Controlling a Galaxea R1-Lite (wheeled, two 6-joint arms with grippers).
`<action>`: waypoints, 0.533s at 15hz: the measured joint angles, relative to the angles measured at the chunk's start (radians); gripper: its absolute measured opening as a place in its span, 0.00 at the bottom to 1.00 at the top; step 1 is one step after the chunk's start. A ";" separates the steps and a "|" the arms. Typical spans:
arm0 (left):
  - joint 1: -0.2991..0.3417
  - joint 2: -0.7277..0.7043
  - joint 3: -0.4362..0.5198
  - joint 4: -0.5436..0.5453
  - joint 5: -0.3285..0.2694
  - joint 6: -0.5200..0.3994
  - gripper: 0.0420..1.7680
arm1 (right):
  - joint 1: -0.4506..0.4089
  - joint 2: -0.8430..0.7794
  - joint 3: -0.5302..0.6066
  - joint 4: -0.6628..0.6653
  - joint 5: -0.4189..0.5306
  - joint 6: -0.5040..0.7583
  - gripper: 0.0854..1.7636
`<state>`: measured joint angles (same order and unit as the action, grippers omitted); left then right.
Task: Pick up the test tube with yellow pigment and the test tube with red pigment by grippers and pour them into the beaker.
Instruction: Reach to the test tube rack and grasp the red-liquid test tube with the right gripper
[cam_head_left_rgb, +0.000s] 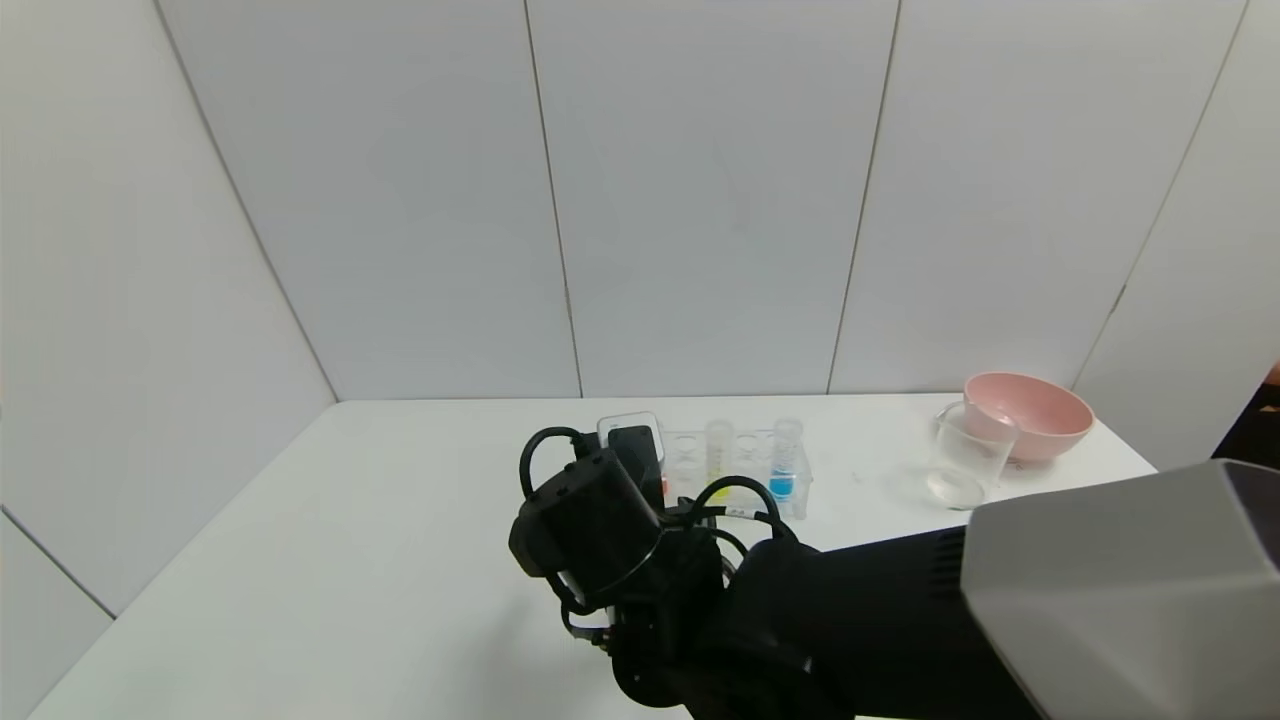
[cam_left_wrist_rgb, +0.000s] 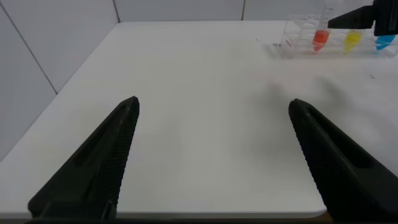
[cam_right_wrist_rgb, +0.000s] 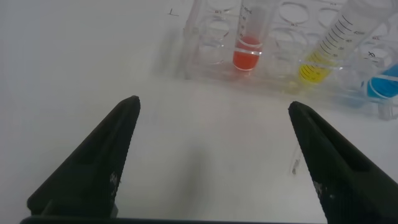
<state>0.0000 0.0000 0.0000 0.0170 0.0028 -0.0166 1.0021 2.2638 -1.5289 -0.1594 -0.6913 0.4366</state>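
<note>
Two arms are mine, and only the right one is at work: it reaches in from the near right across the white table (cam_head_left_rgb: 350, 560), its wrist bent so my right gripper (cam_right_wrist_rgb: 211, 155) points at the clear tube rack (cam_head_left_rgb: 745, 465) just beyond it. My left gripper (cam_left_wrist_rgb: 211, 158) hangs over bare table well to the left of the rack, fingers spread wide, holding nothing. In the rack stand the test tube with red pigment (cam_right_wrist_rgb: 249, 43), the test tube with yellow pigment (cam_right_wrist_rgb: 333, 46) and a blue tube (cam_head_left_rgb: 785, 460). Far right, the beaker (cam_head_left_rgb: 968, 456) stands just in front of a pink bowl (cam_head_left_rgb: 1030, 412). My right gripper's fingers are spread fully, empty, short of the red tube.
</note>
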 joint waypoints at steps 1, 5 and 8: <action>0.000 0.000 0.000 0.000 0.000 0.000 0.97 | -0.009 0.033 -0.048 0.022 -0.002 -0.001 0.97; 0.000 0.000 0.000 0.000 0.000 0.000 0.97 | -0.053 0.134 -0.199 0.060 -0.015 -0.030 0.97; 0.000 0.000 0.000 0.000 0.000 0.000 0.97 | -0.084 0.167 -0.257 0.060 -0.016 -0.061 0.97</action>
<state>0.0000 0.0000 0.0000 0.0170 0.0028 -0.0166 0.9183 2.4313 -1.7857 -0.0991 -0.7070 0.3757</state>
